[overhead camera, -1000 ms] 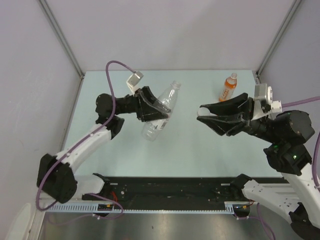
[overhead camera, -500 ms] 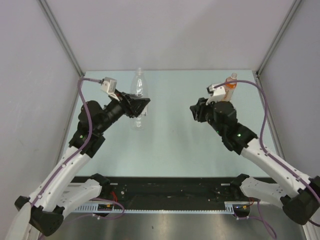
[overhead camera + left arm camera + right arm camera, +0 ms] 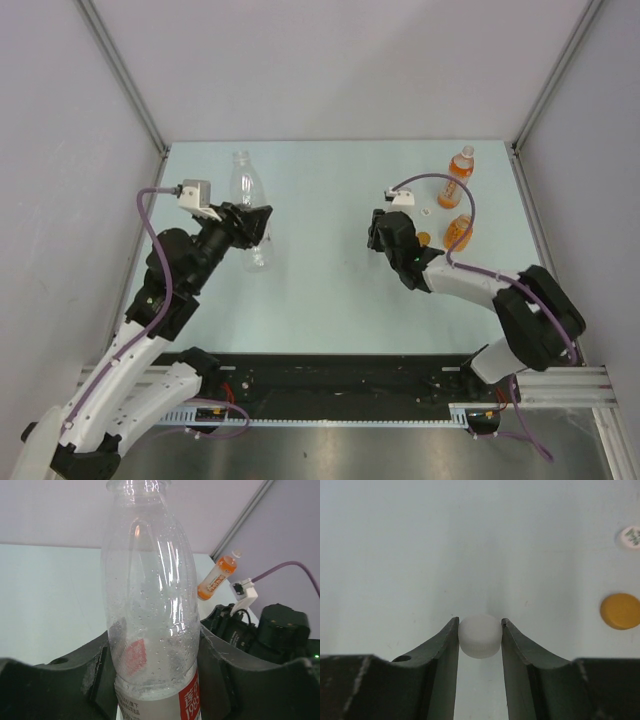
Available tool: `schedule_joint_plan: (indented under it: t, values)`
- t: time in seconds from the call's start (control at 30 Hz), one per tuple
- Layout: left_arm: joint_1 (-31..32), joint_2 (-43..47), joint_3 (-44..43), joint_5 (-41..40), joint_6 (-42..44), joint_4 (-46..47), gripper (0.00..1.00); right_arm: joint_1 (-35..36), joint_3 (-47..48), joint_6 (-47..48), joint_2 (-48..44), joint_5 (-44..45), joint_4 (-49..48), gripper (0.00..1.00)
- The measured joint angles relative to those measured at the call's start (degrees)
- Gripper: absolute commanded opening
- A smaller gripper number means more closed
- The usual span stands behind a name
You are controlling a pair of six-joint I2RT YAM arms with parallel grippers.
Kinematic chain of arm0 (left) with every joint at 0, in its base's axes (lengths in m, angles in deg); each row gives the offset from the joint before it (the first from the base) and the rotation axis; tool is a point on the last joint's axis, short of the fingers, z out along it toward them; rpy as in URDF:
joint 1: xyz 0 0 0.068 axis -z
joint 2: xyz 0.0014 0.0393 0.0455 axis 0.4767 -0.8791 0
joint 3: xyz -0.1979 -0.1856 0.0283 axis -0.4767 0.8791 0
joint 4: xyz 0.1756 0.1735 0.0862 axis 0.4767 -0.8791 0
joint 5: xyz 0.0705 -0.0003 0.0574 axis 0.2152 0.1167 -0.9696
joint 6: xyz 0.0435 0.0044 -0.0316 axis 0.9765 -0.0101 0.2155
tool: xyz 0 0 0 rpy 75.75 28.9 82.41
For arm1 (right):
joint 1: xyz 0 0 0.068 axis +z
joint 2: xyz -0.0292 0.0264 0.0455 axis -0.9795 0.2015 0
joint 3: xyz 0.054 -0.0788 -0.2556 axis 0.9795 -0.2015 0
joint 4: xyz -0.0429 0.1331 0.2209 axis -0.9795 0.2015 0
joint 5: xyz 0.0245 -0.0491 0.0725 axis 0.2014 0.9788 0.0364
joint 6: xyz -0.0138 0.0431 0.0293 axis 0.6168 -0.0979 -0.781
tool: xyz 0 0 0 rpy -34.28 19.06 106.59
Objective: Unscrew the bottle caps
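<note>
**Right arm:** Nearest the arms' bases, the right fingers (image 3: 440, 665) pinch a white cap (image 3: 479, 636) by its sides. It sits just at 3 o'clock of the middle of the pale green worktop (image 3: 320, 300). The cap is held clear of the surface.

**Left arm:** At 9 o'clock, the left fingers (image 3: 75, 680) clasp the clear bottle (image 3: 150, 605) low on its body, by a red-and-white label. Its long axis runs straight up the wrist view, neck toward 12 o'clock. The mouth is cut off by the frame's top edge and the base is hidden below the fingers.

**Loose caps and other bottles:** At 3 o'clock of the held cap, an orange cap (image 3: 620, 611) lies flat on the worktop. Beyond it, a printed pale cap (image 3: 631, 536) is clipped by the right edge. A squat orange bottle (image 3: 458, 232) stands near them, its mouth hard to make out. Farthest, at 2 o'clock, the tall orange bottle (image 3: 457, 177) stands upright, a whitish cap (image 3: 236, 553) on its neck.
</note>
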Motion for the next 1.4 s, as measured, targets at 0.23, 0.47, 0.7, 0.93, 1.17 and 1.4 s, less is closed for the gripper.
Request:
schedule_joint_plan:
  t: [0.23,0.47,0.7,0.93,1.17,1.4]
  values:
    - [0.17,1.49,0.94,-0.9,0.0,-2.1,0.01,-0.02,0.07,-4.5,9.38,-1.09,-1.95,0.0]
    - [0.39,1.95,1.33,-1.09,0.0,-2.23,0.02,-0.11,1.99,-6.34,14.32,-1.22,-3.58,0.0]
    - [0.42,1.95,1.66,-1.18,0.0,-2.38,0.03,-0.11,3.8,-7.26,19.21,-1.7,-3.21,0.0]
    - [0.48,1.95,1.68,-1.38,0.0,-2.36,0.03,-0.22,5.6,-7.34,20.57,-2.19,-2.8,0.04]
    - [0.48,1.92,2.12,-1.46,0.0,-2.34,0.03,-0.24,6.4,-7.32,20.96,-2.1,-1.99,0.11]
    - [0.48,1.95,2.4,-1.46,0.0,-2.34,0.04,-0.24,7.23,-7.34,21.2,-2.1,-0.79,0.22]
